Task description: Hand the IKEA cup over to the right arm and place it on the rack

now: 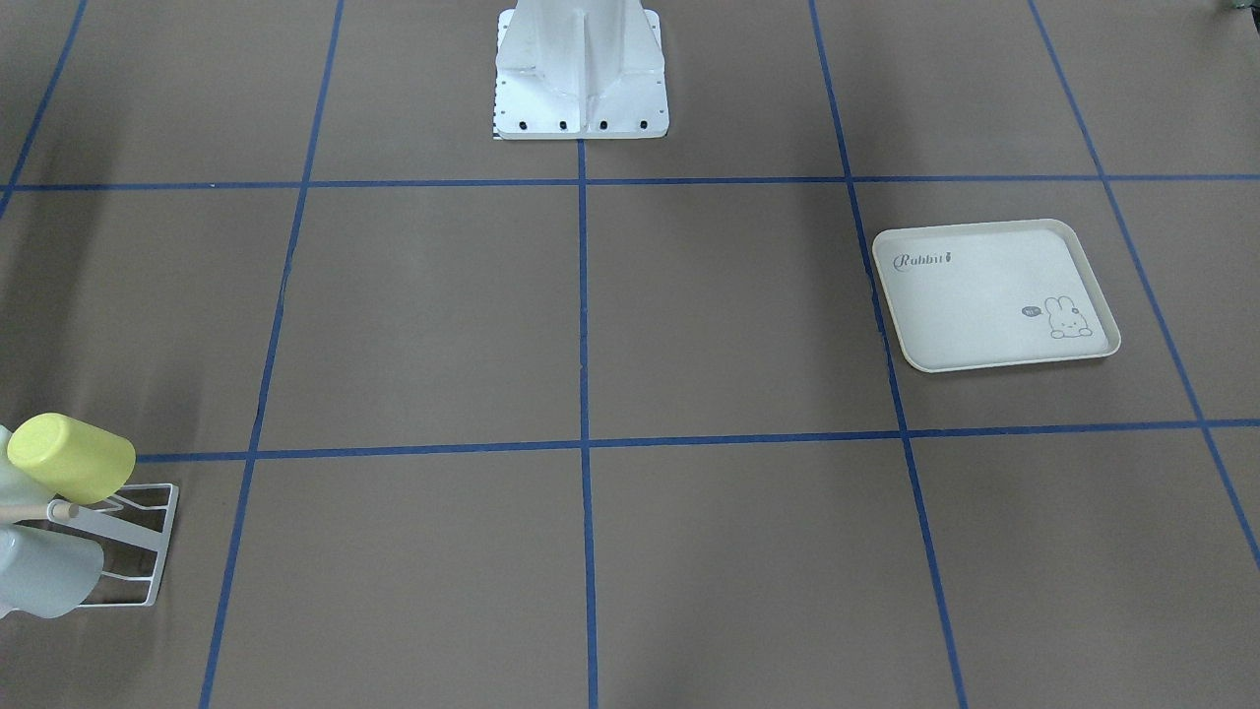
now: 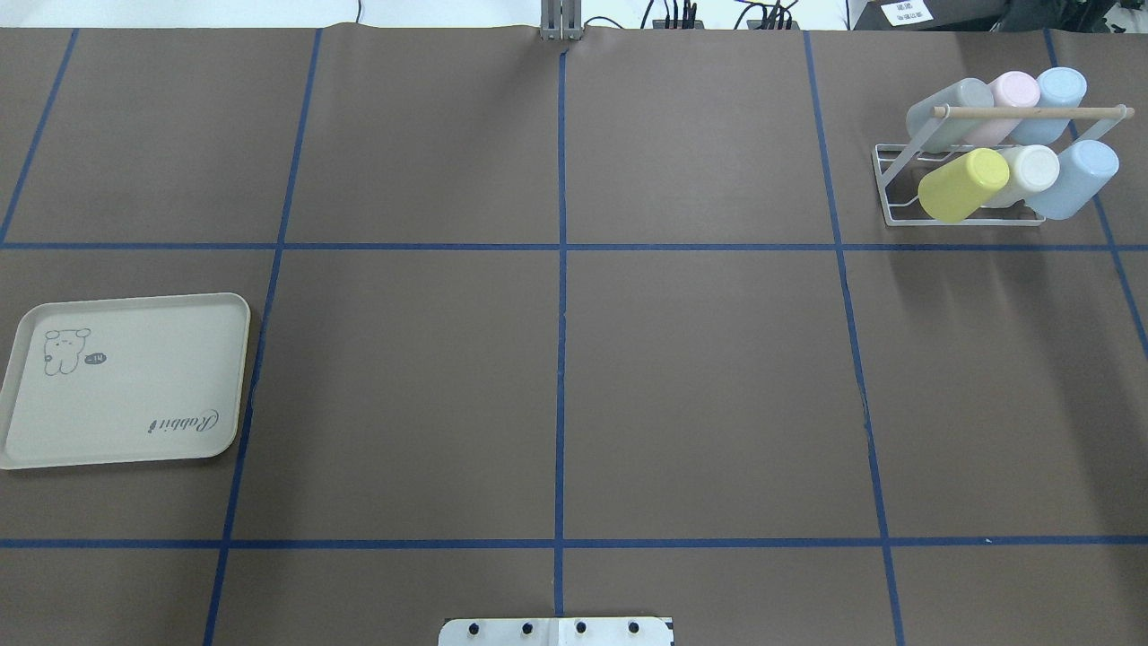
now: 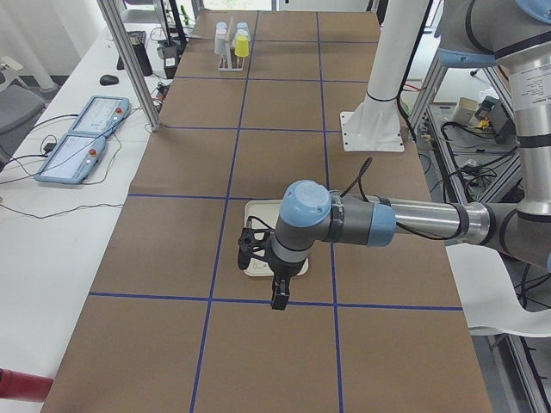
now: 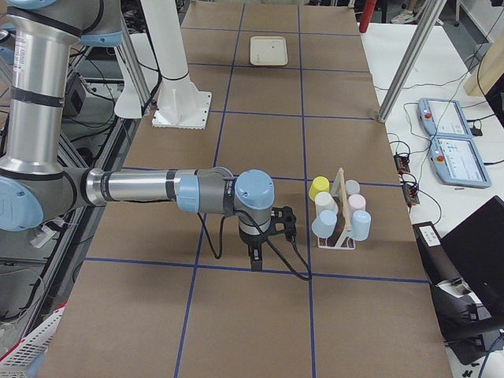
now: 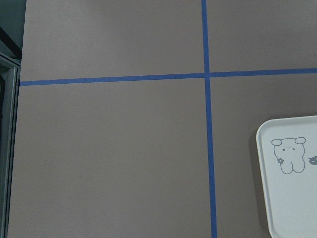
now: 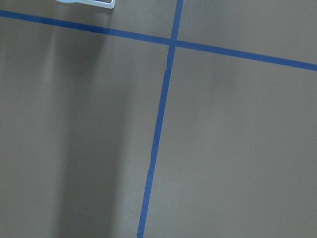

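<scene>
Front-facing: rack (image 1: 138,535) at lower-left edge, yellow cup (image 1: 71,458) on prong; rabbit tray (image 1: 994,295) well apart.
Overhead: six cups (image 2: 1031,170) on rack, two rows of three.
Left side: left gripper (image 3: 277,297) above tray; opening cannot tell.
Right side: right gripper (image 4: 256,258) near rack, not touching; opening cannot tell.
Wrist views: tray corner; taped table (image 6: 223,148).

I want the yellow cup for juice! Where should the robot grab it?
Best guess: grab the yellow cup around its round side near the closed end that points up, coming from above. It sits tilted at the end of its row on the rack, so one side is free; the white cup crowds the other.
</scene>
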Controlling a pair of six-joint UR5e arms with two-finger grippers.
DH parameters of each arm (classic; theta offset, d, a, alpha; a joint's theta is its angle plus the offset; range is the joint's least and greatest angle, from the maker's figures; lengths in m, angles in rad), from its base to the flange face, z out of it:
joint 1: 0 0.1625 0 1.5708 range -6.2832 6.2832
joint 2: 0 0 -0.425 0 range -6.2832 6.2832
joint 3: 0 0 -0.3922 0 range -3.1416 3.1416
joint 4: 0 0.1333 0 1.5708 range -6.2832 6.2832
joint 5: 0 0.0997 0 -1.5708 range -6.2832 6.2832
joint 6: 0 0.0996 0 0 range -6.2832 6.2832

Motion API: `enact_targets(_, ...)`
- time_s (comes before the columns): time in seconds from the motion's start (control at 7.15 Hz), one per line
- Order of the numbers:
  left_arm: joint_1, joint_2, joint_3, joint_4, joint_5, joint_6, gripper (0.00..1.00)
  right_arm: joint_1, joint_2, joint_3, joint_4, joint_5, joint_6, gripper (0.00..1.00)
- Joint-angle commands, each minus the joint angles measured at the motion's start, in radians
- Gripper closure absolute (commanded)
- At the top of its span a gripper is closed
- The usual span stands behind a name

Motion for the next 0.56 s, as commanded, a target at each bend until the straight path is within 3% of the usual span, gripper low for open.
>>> enact_targets(0.0,0.000,0.000,0.000,-0.004,-0.001,0.000,0.00,-0.001,0.003,-0.009,0.055,0.002,0.047,0.00)
enact_targets(0.42,0.000,0.002,0.006,-0.004,0.001,0.000,0.00,-0.001,0.003,-0.009,0.055,0.028,0.047,0.00)
